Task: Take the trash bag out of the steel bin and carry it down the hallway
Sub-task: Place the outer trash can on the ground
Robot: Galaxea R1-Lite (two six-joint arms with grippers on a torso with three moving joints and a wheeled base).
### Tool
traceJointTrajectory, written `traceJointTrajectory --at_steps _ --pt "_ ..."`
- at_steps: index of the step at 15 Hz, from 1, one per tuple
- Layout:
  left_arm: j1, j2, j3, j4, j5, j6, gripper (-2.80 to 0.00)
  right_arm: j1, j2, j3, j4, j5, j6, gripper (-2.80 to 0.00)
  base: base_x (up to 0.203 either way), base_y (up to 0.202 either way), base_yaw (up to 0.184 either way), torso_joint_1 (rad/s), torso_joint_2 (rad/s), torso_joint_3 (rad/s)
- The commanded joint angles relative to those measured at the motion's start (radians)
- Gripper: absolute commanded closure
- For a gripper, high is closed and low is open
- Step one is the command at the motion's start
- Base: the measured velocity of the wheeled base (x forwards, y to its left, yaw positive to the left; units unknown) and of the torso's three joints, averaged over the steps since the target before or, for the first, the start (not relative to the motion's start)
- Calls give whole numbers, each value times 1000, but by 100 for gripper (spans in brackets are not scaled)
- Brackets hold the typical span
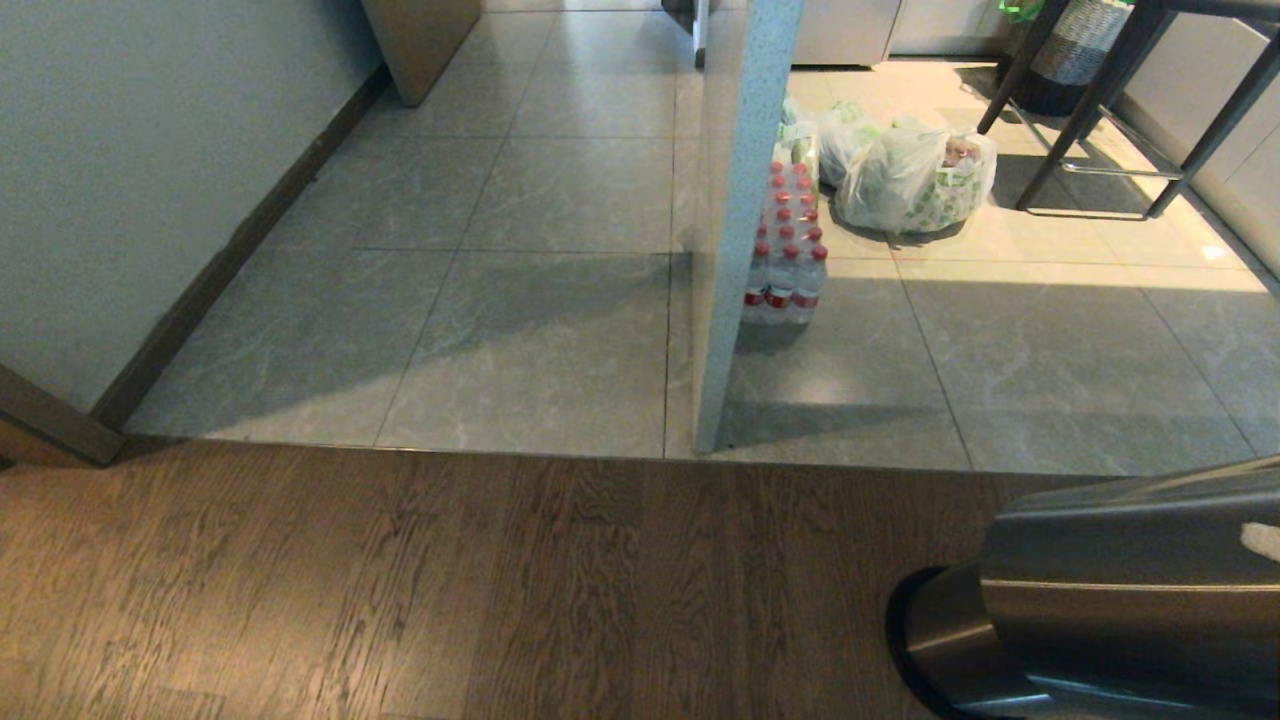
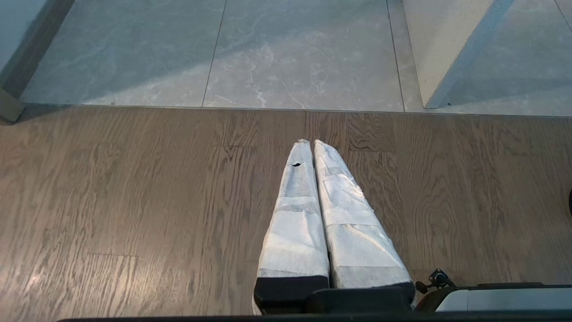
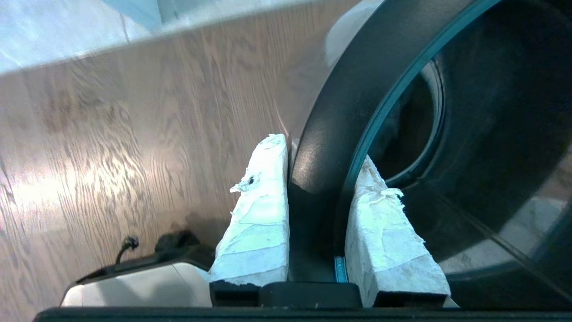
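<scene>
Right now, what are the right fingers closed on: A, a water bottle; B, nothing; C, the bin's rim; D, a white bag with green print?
C: in the right wrist view the right gripper has one finger outside and one inside the steel bin, pinching its dark rim.

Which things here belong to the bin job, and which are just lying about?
Job: steel bin, tilted; right gripper, clamped on its rim.
Lying about: pack of water bottles; white green-printed bags; left gripper, shut, above wood floor.

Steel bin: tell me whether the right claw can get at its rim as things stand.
Yes, it seems so: the right claw straddles the rim of the steel bin, one finger outside, one inside, the rim clamped between.
</scene>
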Motion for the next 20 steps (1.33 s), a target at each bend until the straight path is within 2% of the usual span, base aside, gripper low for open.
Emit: traceJointTrajectory --at_steps 1,5,8,11,14,20 --pt "0 1 3 0 0 0 0 10 -146 -41 60 1 1 0 0 0 0 0 0 0" --pt "0 1 3 0 0 0 0 17 -274 -145 173 7 4 0 0 0 0 0 0 0" --pt "0 1 3 0 0 0 0 48 -304 -169 174 21 9 0 0 0 0 0 0 0" --pt "0 1 3 0 0 0 0 76 -269 -164 145 73 33 0 0 0 0 0 0 0" --pt "0 1 3 0 0 0 0 109 -160 -156 46 87 65 0 0 0 0 0 0 0" --pt "0 1 3 0 0 0 0 157 211 -178 -293 87 143 0 0 0 0 0 0 0"
